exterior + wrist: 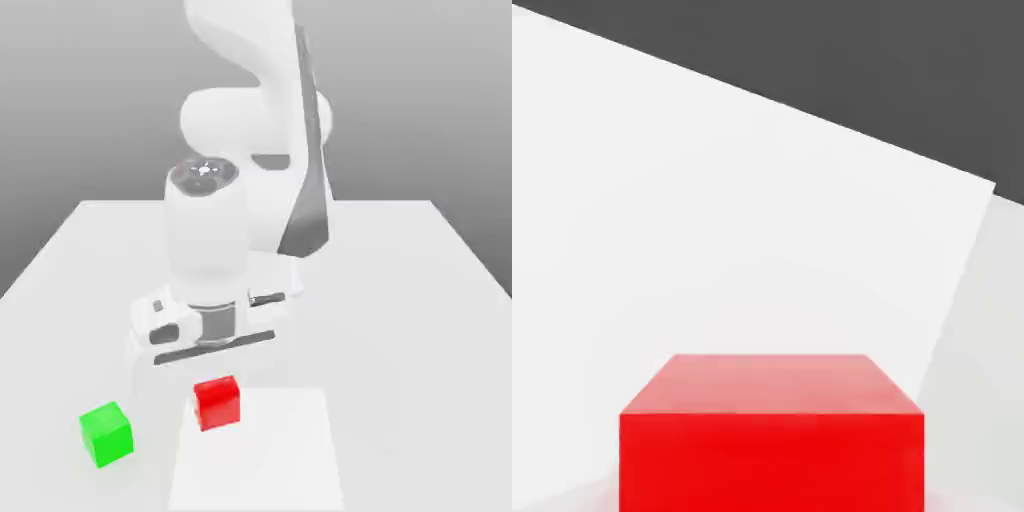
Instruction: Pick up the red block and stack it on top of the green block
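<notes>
The red block [217,402] sits on the white table [420,300] directly under the arm's hand [205,335], at about six o'clock from the hand in the exterior view; it rests at the far edge of a paler square patch [290,450] of the tabletop; the green block [106,433] stands apart from it at roughly eight o'clock, flat on the table, not touching the red one; the arm [265,150] folds down from above with its wrist pointing straight at the table, the hand low over the red block; the pincer is clenched, though whether it actually grips the red block cannot be told; in the hand view the red block [772,435] looms close.
</notes>
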You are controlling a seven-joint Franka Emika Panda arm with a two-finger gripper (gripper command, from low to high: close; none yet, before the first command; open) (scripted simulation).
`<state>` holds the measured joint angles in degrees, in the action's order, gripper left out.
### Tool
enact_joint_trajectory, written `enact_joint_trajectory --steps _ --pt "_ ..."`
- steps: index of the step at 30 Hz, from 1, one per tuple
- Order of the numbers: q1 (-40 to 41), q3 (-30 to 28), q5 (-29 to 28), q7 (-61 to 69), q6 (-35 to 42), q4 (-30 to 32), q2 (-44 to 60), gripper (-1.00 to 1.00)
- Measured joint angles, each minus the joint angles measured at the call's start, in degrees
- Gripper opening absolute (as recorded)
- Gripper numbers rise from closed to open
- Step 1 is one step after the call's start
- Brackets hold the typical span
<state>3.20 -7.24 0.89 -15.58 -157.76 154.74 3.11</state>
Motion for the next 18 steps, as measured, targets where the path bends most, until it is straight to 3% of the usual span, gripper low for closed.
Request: enact_joint_trajectory --steps 9,14,15,18 --pt "10.77 -4.34 0.09 7.48 6.63 -5.8 -0.82 -1.0" --pt "12.14 -2.46 4.11 11.07 -0.53 -6.77 7.44 -1.0" --pt "12.49 -1.99 4.79 11.57 -1.92 -6.84 8.96 1.0" --pt "12.49 -1.99 4.79 11.57 -1.92 -6.84 8.96 1.0"
